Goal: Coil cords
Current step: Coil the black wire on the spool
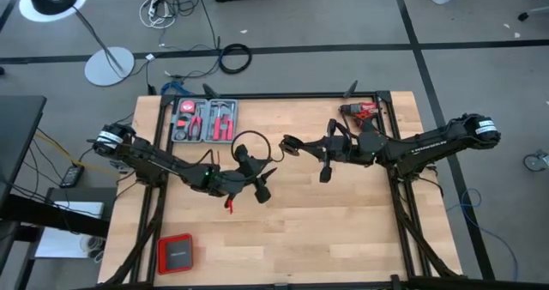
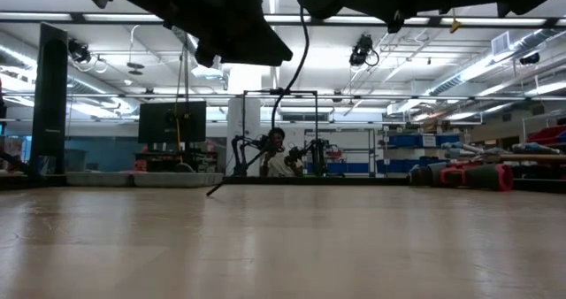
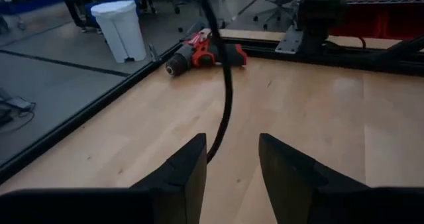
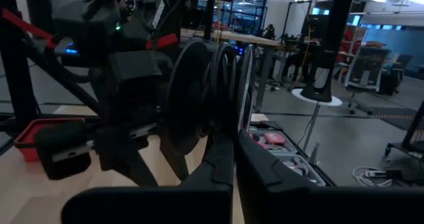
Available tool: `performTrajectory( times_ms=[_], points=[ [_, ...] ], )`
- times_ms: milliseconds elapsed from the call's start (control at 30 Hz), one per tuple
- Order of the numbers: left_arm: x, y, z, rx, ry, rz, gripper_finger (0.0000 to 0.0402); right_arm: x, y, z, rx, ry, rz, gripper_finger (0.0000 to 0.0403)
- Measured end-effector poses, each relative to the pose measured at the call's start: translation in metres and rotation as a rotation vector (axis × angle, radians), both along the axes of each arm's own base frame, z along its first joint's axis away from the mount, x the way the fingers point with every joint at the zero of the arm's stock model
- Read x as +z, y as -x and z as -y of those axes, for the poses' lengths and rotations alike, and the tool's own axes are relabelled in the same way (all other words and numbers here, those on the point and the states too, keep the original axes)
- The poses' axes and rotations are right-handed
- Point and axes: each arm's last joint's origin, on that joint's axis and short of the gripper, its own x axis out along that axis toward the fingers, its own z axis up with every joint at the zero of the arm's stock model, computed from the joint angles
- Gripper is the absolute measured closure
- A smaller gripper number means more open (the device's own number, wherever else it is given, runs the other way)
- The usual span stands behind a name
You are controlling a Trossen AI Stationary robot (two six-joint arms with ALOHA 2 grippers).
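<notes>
High view gives us the layout: the cord (image 1: 250,141) is lifted off the table and strung between our two grippers, both out over the middle of the bench, well clear of the drill (image 1: 358,111) at the far right corner. The right gripper (image 1: 292,144) sits on the drill side and is clenched on the cord, with several turns of it gathered just ahead of its fingers in the right wrist view (image 4: 222,85). The left gripper (image 1: 262,185) lies on the side away from the drill, a little nearer us, with its jaws parted. From the left wrist view, the cord (image 3: 227,91) hangs as one strand running lengthwise out from the gap between our left fingers (image 3: 185,177), toward the drill (image 3: 202,54); whether it still touches either finger we cannot tell. We judge the coming move turns on that line: the loose strand lies straight ahead of the left jaws, so the left arm is the nearer one to retake it.
</notes>
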Motion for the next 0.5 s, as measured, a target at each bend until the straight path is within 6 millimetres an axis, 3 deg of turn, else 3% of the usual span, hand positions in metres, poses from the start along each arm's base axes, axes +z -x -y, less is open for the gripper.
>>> performTrajectory(
  times_ms=[500],
  points=[
    [-0.008,-0.013,-0.011,0.072,-0.036,-0.079,0.0259,0.002,0.000,-0.001,0.005,-0.002,0.017,0.0403]
  ],
)
